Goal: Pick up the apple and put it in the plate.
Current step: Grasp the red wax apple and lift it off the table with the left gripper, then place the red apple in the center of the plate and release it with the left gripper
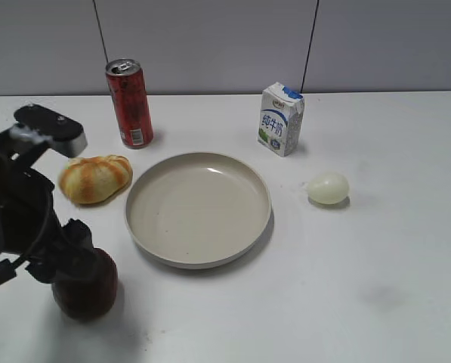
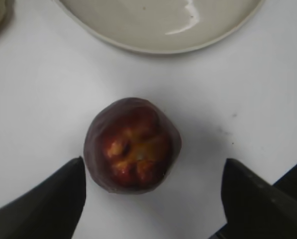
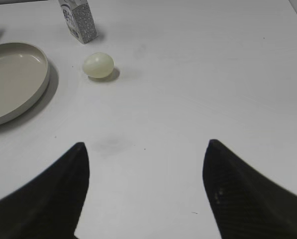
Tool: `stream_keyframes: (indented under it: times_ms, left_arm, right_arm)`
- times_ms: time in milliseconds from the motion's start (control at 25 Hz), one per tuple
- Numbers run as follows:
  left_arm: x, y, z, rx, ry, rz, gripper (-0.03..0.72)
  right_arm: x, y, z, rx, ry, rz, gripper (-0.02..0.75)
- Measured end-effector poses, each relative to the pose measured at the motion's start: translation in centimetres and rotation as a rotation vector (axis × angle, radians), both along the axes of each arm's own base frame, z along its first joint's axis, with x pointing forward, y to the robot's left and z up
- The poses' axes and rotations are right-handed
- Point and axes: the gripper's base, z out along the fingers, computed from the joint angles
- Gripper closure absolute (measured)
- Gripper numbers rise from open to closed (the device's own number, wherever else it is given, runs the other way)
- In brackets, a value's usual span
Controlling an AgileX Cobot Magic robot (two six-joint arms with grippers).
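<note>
The white table (image 1: 391, 257) spreads matte and smooth under everything. On the left of the exterior view the black left arm (image 1: 17, 204) bends down from a boxy wrist block toward the near-left corner, and its left gripper (image 2: 153, 199) hangs right over the apple (image 2: 132, 145), dark tapered fingers (image 2: 49, 204) spread wide, one on each side and neither touching the fruit. The plate (image 1: 138, 227), a broad round shallow cream dish with a raised rim and a glossy glaze, sits mid-table holding nothing. The apple stands on the table near the plate's front-left rim but apart from it; its skin is dark maroon, its top lobed with yellowish flecks. A striped orange bread roll (image 1: 95, 178) lies left of the plate, a tall red can (image 1: 130, 103) behind it, a small milk carton (image 1: 281, 119) to the back right, and a pale smooth egg (image 1: 328, 187) right of the plate. The right gripper (image 3: 146, 191) hovers over bare table, its fingers wide apart and holding nothing.
</note>
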Motion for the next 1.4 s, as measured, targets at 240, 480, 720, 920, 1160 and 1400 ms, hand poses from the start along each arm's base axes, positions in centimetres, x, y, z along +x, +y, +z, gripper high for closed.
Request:
stream_keyframes:
  times_ms: [240, 480, 720, 920, 1160, 1400]
  left_arm:
    - [1.2, -0.6, -2.9, 0.046, 0.043, 0.005, 0.04]
    - [1.7, -0.8, -4.5, 0.075, 0.08, 0.006, 0.076]
    - [1.8, -1.1, -3.8, 0.092, 0.138, -0.013, 0.099]
    - [3.6, -2.4, 1.0, 0.027, 0.064, -0.032, 0.099]
    - [7.4, -4.6, 5.7, -0.193, -0.233, 0.054, 0.099]
    - [9.6, -6.4, 2.2, -0.236, -0.23, 0.129, 0.1]
  right_arm:
    - [0.0, 0.0, 0.0, 0.0, 0.0, 0.0, 0.167]
    - [0.0, 0.0, 0.0, 0.0, 0.0, 0.0, 0.167]
    - [0.0, 0.0, 0.0, 0.0, 0.0, 0.0, 0.167]
    - [0.0, 0.0, 0.0, 0.0, 0.0, 0.0, 0.167]
    - [0.0, 0.0, 0.0, 0.0, 0.0, 0.0, 0.167]
    - [0.0, 0.0, 0.0, 0.0, 0.0, 0.0, 0.167]
